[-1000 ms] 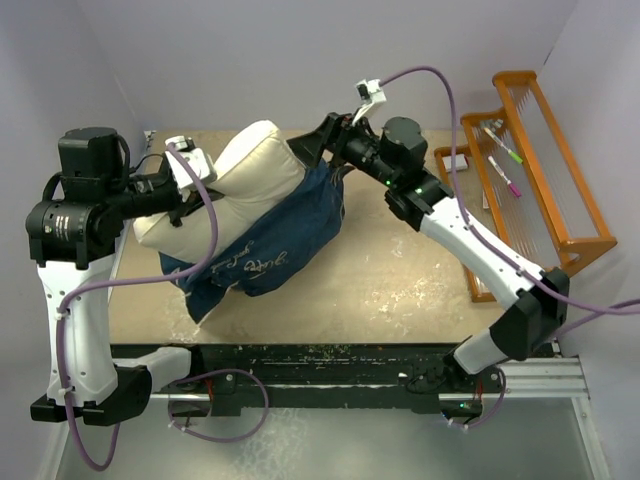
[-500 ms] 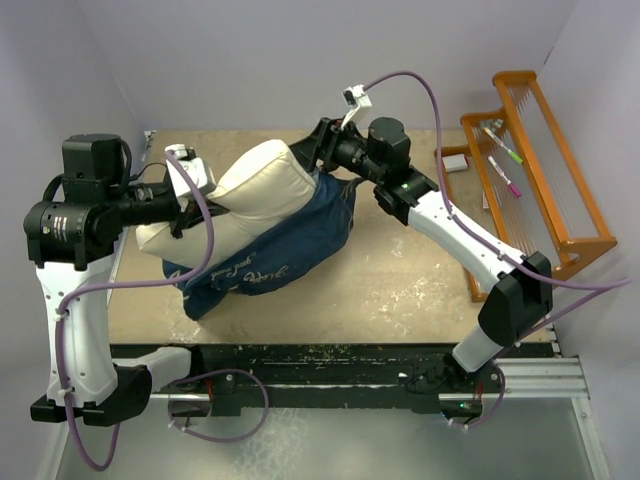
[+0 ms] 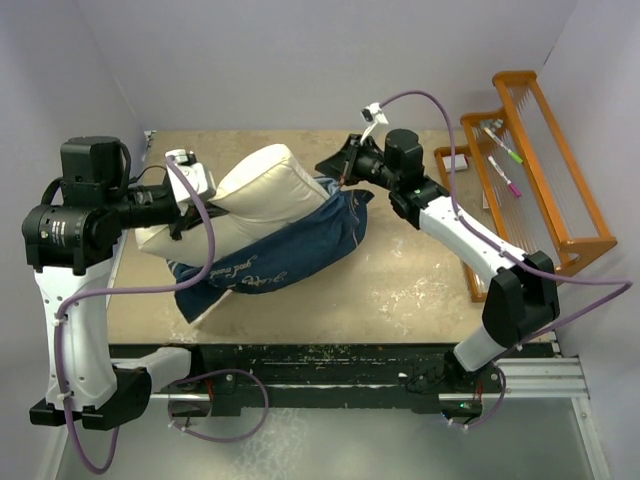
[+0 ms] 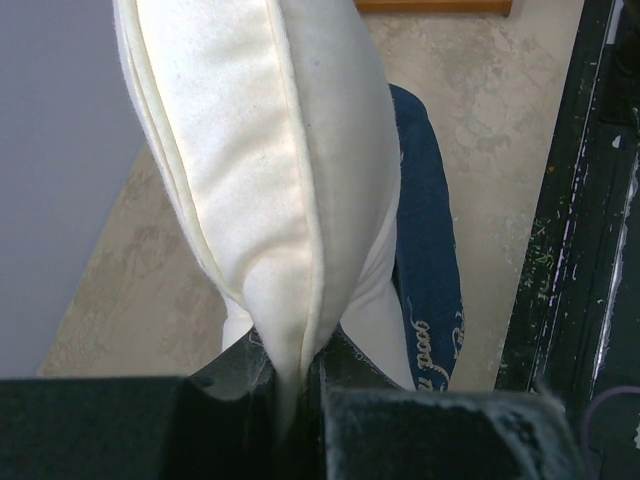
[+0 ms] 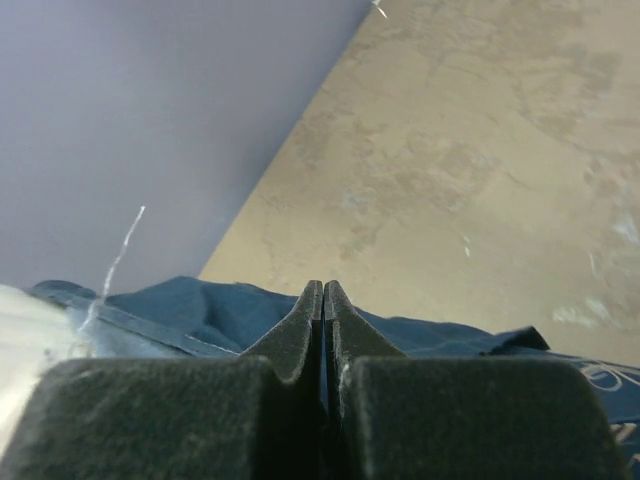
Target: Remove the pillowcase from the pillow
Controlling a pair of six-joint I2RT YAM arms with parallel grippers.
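right gripper has snapped shut since a second ago and now pinches the pillowcase rim, upper centre of frame. left gripper clamps the pillow edge, centre-left. we're mid-strip; next we pull the case right, keeping the pillow anchored.

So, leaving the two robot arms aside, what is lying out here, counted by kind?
Pillow: 1
Pillowcase: 1
Orange rack: 1
Pens on the rack: 2
Small white block by the rack: 1
Total: 6
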